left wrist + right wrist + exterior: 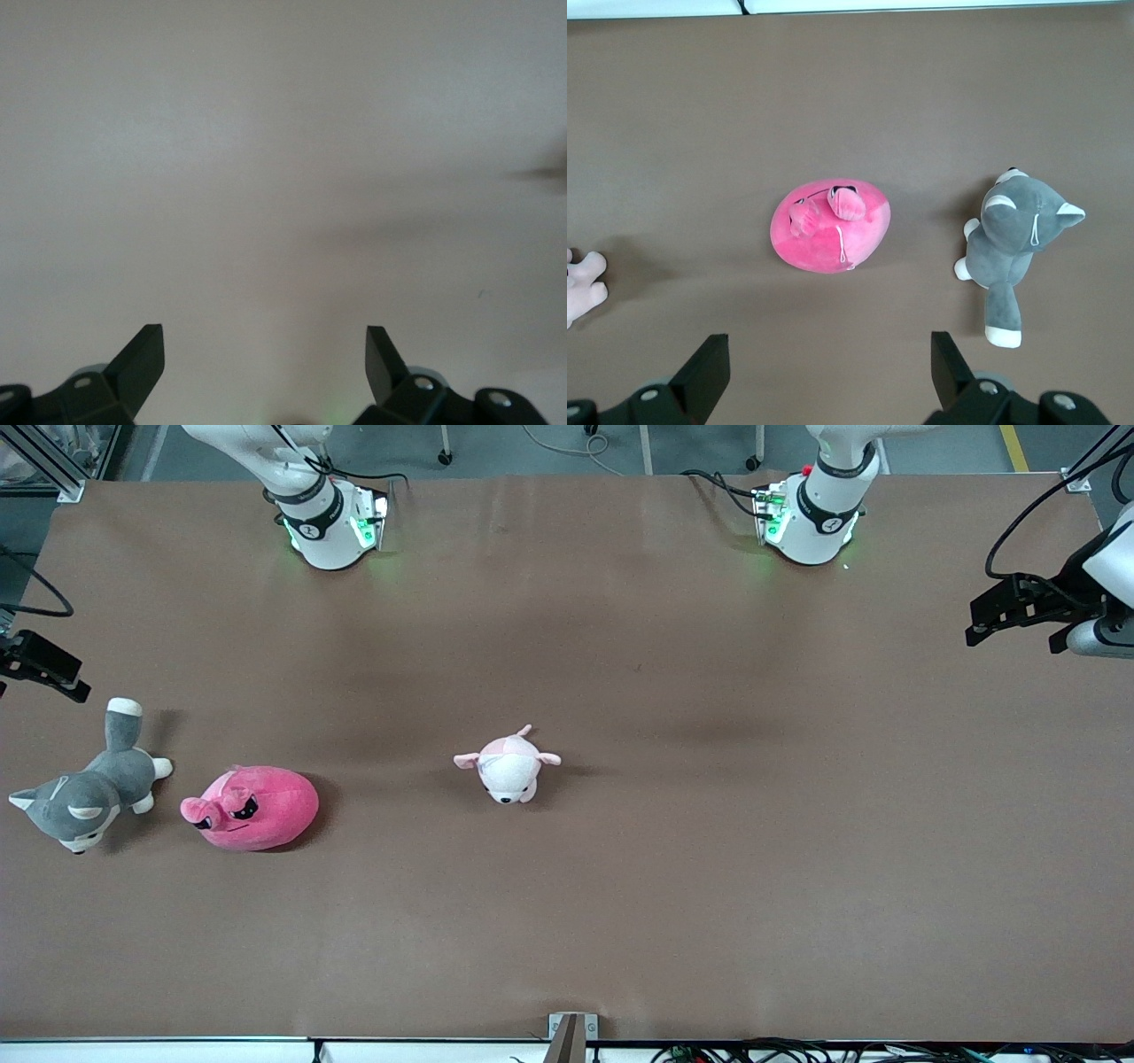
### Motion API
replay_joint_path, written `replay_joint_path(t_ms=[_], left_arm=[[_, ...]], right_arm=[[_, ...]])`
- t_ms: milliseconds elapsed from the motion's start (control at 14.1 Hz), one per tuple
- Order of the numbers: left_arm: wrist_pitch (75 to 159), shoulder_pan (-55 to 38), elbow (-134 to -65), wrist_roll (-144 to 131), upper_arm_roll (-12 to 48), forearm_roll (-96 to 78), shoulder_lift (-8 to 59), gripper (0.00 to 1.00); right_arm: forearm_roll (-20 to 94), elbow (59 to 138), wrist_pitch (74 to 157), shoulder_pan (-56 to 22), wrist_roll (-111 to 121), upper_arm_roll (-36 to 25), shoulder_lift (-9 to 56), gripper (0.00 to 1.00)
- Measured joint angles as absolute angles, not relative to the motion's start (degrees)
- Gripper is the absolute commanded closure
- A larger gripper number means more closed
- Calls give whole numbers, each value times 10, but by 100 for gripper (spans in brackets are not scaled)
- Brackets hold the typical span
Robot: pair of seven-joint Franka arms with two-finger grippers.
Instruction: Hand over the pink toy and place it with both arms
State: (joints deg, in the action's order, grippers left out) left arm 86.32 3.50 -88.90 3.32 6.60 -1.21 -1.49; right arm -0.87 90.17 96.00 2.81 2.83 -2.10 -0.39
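white arms (819, 500), black bands, green-lit bases, black jaws.

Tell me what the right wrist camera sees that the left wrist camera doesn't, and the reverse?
Only the right wrist view shows toys: the pink toy lying on the table, the grey-and-white plush dog beside it, and a corner of the pale pink-and-white plush at the picture's edge. Only the left wrist view shows nothing but bare table, with faint shadows. Both share brown tabletop and their own gripper, open and empty: the left gripper and the right gripper.
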Motion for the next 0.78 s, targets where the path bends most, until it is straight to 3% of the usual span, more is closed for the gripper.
replay_joint_path(t_ms=[284,782], left_arm=[[863,35,-889,33,66,-12,-15,0],[862,35,-889,33,66,-10,-15,0]], right_arm=[[-9,945,965,28,28,-19,-42,0],[-9,950,965,28,28,-14,-43,0]])
